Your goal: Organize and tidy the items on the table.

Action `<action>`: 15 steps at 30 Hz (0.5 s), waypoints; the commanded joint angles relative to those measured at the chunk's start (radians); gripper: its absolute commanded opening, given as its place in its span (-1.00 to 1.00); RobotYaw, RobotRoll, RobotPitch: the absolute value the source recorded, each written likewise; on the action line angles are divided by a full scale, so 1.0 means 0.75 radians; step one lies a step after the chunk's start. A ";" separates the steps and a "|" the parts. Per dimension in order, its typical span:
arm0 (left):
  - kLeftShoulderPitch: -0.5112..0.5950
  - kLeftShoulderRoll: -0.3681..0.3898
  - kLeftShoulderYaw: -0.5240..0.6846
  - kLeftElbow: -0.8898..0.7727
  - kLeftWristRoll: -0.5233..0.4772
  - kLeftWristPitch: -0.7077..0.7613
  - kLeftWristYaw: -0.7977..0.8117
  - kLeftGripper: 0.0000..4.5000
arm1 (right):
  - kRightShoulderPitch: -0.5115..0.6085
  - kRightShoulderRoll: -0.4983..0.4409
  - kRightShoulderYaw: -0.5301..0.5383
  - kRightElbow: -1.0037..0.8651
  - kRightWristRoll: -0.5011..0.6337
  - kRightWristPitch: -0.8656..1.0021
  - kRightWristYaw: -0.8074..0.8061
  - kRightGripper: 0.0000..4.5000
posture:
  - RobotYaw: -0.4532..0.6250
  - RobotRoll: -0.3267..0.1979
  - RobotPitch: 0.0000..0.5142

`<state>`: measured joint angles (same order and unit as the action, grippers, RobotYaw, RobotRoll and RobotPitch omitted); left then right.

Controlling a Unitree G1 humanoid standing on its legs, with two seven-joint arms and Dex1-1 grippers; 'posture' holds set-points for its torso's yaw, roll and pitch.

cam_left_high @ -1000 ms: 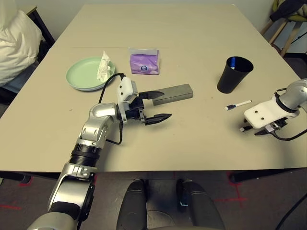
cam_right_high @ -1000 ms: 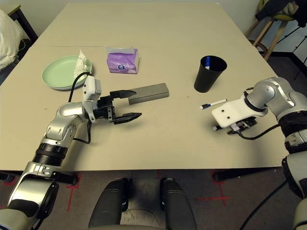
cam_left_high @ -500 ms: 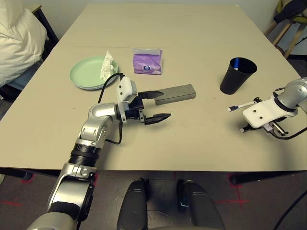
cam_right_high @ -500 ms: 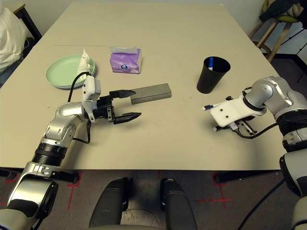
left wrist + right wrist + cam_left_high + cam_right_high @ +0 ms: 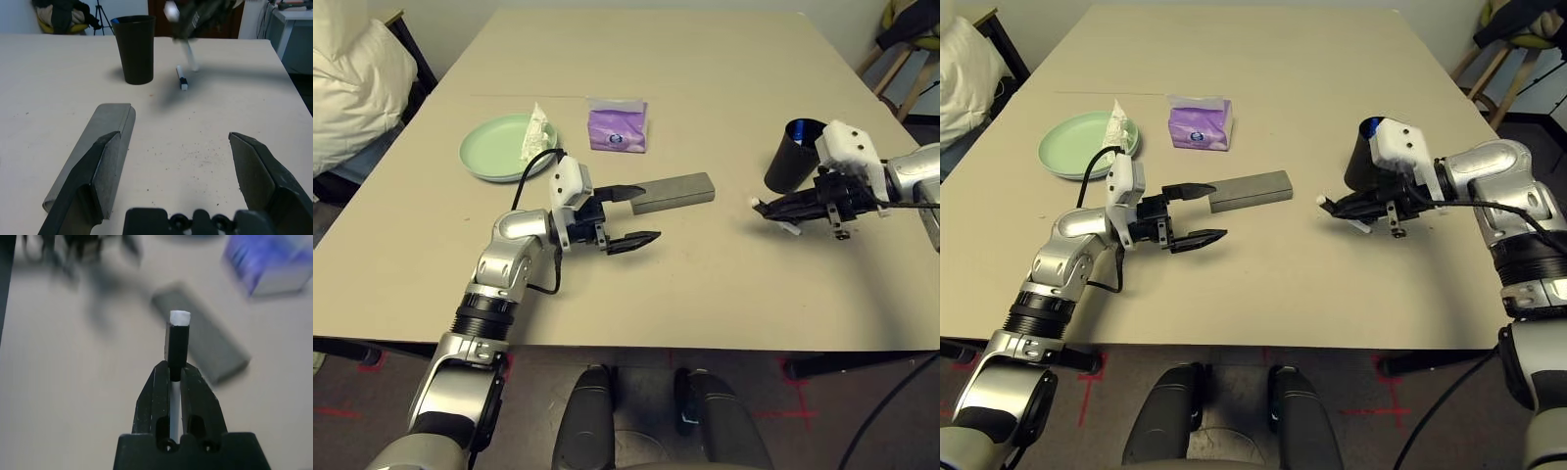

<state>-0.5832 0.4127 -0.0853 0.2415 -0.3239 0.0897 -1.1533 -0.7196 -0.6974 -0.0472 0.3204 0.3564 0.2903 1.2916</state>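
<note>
Mint green round plate [image 5: 494, 152] seen at far left of large beige table [image 5: 705, 284], crumpled white tissue [image 5: 535, 134] resting on plate's rim. Purple tissue pack [image 5: 618, 128] placed just beside. Left gripper [image 5: 625, 216] held low, fingers spread wide at near end of grey oblong glasses case [image 5: 674, 192], idle. White pen [image 5: 175, 350] clamped between right gripper [image 5: 1344, 209] fingers, lifted beside black tapered cup [image 5: 1365, 157], presumably destined for it.
</note>
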 commanded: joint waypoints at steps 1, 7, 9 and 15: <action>-0.011 0.005 0.006 -0.004 -0.001 0.015 0.015 1.00 | 0.051 0.096 -0.161 -0.133 0.124 0.086 -0.234 -0.96 | 0.04 0.25 -0.57; -0.016 0.002 0.016 0.002 -0.004 0.019 0.038 1.00 | 0.072 0.259 -0.280 -0.236 0.194 0.075 -0.518 -0.96 | 0.02 0.25 -0.58; -0.018 0.001 0.018 0.005 -0.003 0.014 0.042 1.00 | 0.060 0.329 -0.321 -0.250 0.207 0.021 -0.620 -0.96 | 0.02 0.25 -0.59; -0.047 -0.012 0.040 0.012 -0.019 0.008 0.069 1.00 | 0.016 0.401 -0.369 -0.251 0.205 -0.108 -0.788 -0.96 | 0.02 0.25 -0.60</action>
<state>-0.6096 0.4076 -0.0582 0.2469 -0.3299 0.0974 -1.1083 -0.6940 -0.3981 -0.2953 0.1539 0.5103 0.2415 0.7249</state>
